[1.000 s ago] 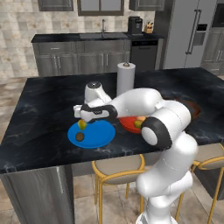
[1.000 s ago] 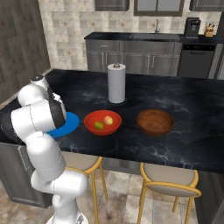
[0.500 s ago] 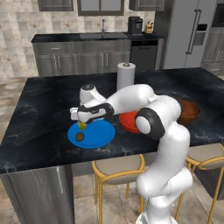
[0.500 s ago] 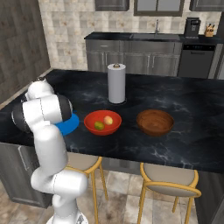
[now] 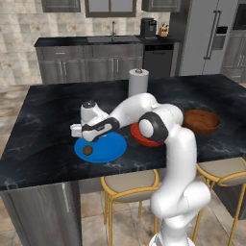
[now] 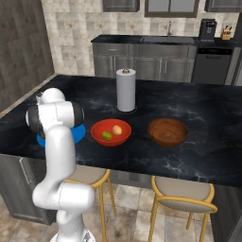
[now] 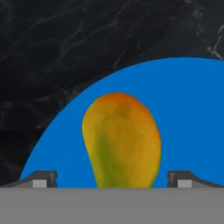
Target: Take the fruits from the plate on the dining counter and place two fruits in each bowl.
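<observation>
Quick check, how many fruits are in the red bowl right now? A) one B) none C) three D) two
D: the right base view shows the red bowl holding a green fruit and a peach-orange fruit, nothing else.

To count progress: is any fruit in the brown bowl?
No, the brown bowl holds nothing; two fruits lie in the red bowl.
</observation>
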